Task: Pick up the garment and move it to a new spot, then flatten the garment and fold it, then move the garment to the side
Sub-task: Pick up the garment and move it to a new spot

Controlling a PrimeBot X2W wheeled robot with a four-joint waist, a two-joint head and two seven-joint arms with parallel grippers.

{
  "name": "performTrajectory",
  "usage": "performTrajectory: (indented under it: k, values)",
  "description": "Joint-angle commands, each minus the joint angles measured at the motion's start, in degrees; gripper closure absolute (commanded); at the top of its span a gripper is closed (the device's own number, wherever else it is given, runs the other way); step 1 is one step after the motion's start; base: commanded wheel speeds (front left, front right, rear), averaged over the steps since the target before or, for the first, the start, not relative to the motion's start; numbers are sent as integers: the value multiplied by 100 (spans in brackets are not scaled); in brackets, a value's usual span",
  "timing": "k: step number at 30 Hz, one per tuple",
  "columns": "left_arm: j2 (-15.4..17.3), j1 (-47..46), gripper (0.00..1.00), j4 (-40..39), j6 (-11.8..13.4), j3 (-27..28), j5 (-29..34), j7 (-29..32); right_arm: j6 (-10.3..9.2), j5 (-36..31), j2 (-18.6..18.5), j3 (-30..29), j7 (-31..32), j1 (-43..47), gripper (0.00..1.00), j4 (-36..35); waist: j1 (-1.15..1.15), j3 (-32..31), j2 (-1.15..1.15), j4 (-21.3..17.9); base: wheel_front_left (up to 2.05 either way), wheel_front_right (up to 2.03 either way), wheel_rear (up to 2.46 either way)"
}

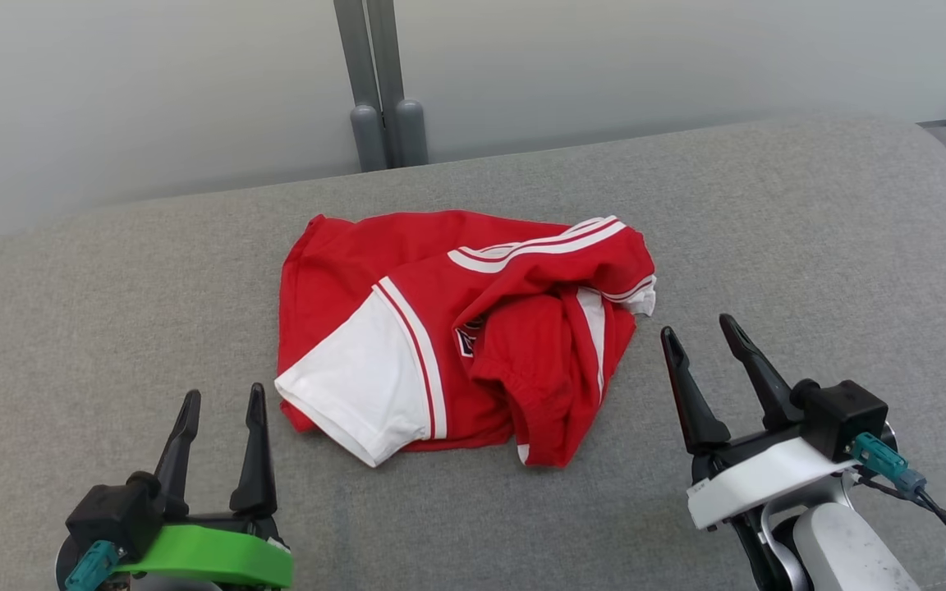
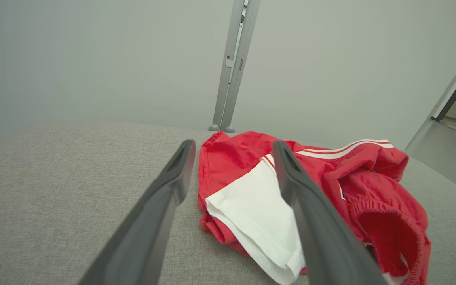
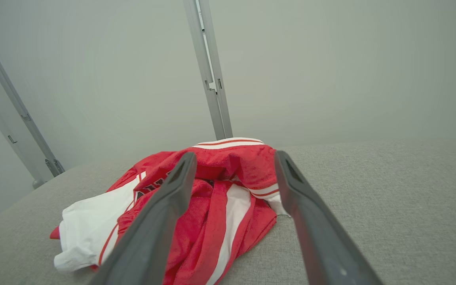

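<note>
- Head view shows the grey cloth-covered tabletop (image 1: 769,213) stretching out on every side of the garment (image 1: 456,328).
- The garment, a red shirt with white stripes, lies crumpled in a loose heap, resting flat on the tabletop, held by nothing.
- The right gripper (image 1: 696,324) hovers just right of the garment, its fingers spread apart and empty, clear of the cloth.
- The left gripper (image 1: 222,394) sits to the garment's near left, fingers parted, gripping nothing.
- A white sleeve (image 1: 358,386) forms the garment's near-left corner.
- A grey post (image 1: 378,82) rises behind the garment.
</note>
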Motion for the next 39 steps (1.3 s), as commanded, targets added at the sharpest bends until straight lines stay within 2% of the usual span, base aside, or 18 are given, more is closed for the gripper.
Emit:
performTrajectory:
  k: [1,6,10,15,21,23,29,35,39]
  values:
    - [-34,46,0,47,-50,45,51,-2,3,-14,-17,2,-17,62,0,5,0,-14,0,-18,0,0,0]
    - [-82,-158,0,254,-213,-51,62,51,3,6,-17,5,-17,59,0,17,0,-15,0,-40,0,0,0]
    - [-57,-524,0,486,-335,-213,4,447,3,-1,4,34,-17,5,0,33,0,8,0,-91,0,0,0]
    - [-26,-1289,0,993,-511,-416,-229,1397,3,36,9,55,-17,-112,0,43,0,131,0,-215,0,0,0]
    - [94,-2459,0,2132,-729,-693,-458,2689,3,40,51,94,-17,-288,0,-2,0,431,0,-508,0,0,0]
    - [89,-2882,0,2466,-781,-748,-526,2939,3,47,56,91,-17,-348,0,1,0,556,0,-607,0,0,0]
    - [27,-3861,0,3490,-847,-878,-619,3164,3,46,84,109,-17,-518,0,-32,0,896,0,-881,0,0,0]
    - [-4,-4463,0,4395,-893,-1168,-656,3100,3,31,125,84,-17,-657,0,-77,0,1167,0,-1084,0,0,0]
    - [-44,-4651,0,4569,-900,-1503,-920,3065,3,8,151,41,-17,-686,0,-104,0,1229,0,-1133,0,0,0]
